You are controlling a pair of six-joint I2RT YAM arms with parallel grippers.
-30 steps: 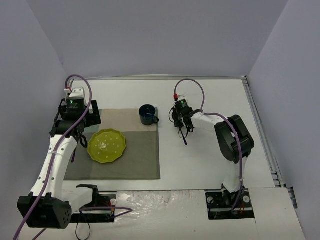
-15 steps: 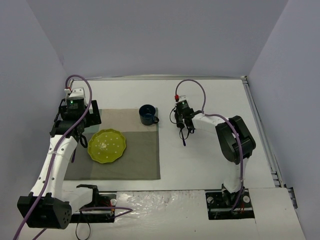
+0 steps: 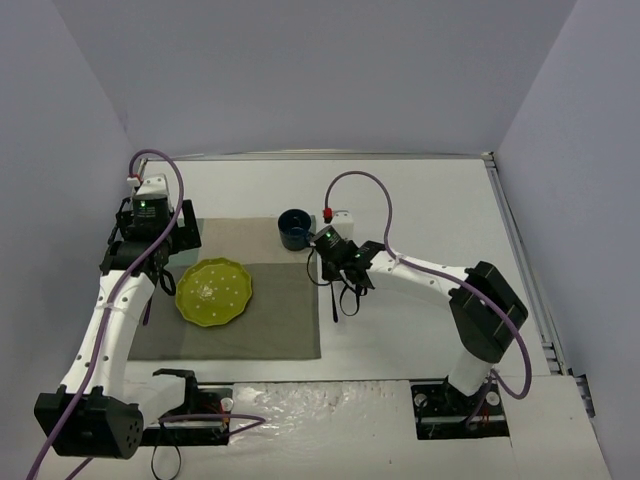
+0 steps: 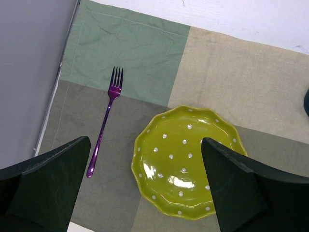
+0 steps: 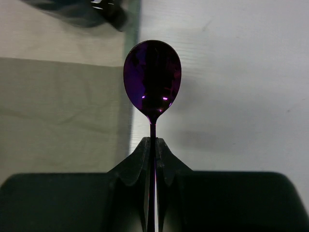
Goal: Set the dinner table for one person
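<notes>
The dinner table [image 3: 420, 200] is a white top. On it lies a grey-green placemat [image 3: 270, 310] with a yellow-green dotted plate [image 3: 213, 291], a purple fork [image 4: 106, 121] left of the plate, and a dark blue cup [image 3: 294, 229] at its far right corner. My right gripper [image 3: 340, 278] is shut on the handle of a purple spoon [image 5: 152, 77]. The spoon's bowl hangs over the placemat's right edge [image 5: 128, 96], above the table. My left gripper [image 4: 145, 141] stands wide open above the plate [image 4: 186, 162] and holds nothing.
Grey walls close in the table on three sides. The cup [image 5: 96, 9] stands just beyond the spoon in the right wrist view. White table [image 5: 231, 72] stretches right of the placemat. The arm bases sit at the near edge.
My right gripper has carried the spoon left and nearer, from the bare table right of the cup to the placemat's right edge. The left arm has not moved.
</notes>
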